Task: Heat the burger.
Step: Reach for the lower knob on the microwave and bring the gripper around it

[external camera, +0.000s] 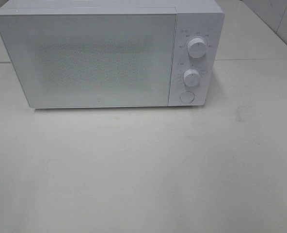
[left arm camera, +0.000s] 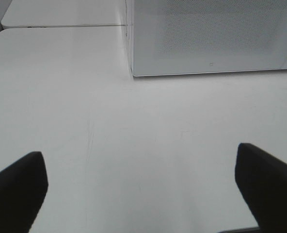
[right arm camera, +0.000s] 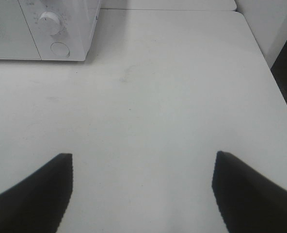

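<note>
Jaws of the left gripper (left arm camera: pixel 138 155) stood wide apart with nothing between them above the white table (left arm camera: pixel 109 111), and the right gripper (right arm camera: pixel 143 158) was spread just as wide and likewise held nothing. Beyond both, the white microwave (external camera: pixel 100 58) sat toward the far side of the table with its door (external camera: pixel 85 63) closed, and its side panel carried an upper knob (external camera: pixel 197 48), a lower knob (external camera: pixel 192 77) and a round button (external camera: pixel 186 96) beneath. The burger showed in no view, so its place, its long axis and the way it pointed could not be told.
</note>
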{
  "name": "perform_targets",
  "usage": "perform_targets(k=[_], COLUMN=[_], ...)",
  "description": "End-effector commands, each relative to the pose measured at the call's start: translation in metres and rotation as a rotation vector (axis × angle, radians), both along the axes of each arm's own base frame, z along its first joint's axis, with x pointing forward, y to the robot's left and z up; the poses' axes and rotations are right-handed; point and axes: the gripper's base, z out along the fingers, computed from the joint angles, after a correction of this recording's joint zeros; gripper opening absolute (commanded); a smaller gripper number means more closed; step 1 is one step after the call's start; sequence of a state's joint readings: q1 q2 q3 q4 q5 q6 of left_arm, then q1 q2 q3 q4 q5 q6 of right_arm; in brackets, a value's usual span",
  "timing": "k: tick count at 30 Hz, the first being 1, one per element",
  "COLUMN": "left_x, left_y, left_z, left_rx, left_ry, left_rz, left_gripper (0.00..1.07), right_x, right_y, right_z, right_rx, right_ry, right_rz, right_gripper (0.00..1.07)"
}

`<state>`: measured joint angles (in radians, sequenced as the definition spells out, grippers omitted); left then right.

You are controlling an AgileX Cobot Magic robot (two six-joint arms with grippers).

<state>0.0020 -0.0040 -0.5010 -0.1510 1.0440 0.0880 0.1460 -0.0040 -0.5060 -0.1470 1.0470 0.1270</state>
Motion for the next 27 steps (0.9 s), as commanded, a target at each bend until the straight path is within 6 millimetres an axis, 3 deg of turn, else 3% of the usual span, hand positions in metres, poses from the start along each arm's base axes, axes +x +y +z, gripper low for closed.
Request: perform_targets(k=[1, 8, 14, 20, 27], left_x=[-0.004, -0.004, -0.004, -0.004, -0.004], left_y=[-0.001, -0.001, -0.001, -0.001, -0.001], left_z=[0.0, 0.0, 0.0, 0.0, 0.0], left_rx=[-0.007, -0.007, -0.007, -0.007, -0.007], left_ry=[-0.033, -0.033, -0.033, -0.033, -0.033], left_rz=[0.001, 0.001, 0.001, 0.001, 0.001], left_gripper=[1.01, 1.01, 1.01, 1.01, 1.01], right_x=[-0.002, -0.002, -0.001, 0.022, 0.048], right_y=[0.0, 0.0, 0.0, 0.005, 0.01], right_z=[0.001, 0.001, 0.015, 0.03, 0.034], right_rx=[-0.008, -0.008, -0.003, 0.005, 0.001], right_ry=[-0.028, -0.029, -0.067, -0.079, -0.057], right_rz=[0.002, 0.003, 0.005, 0.026, 0.039], right_gripper=[0.76, 0.76, 0.76, 0.76, 0.76])
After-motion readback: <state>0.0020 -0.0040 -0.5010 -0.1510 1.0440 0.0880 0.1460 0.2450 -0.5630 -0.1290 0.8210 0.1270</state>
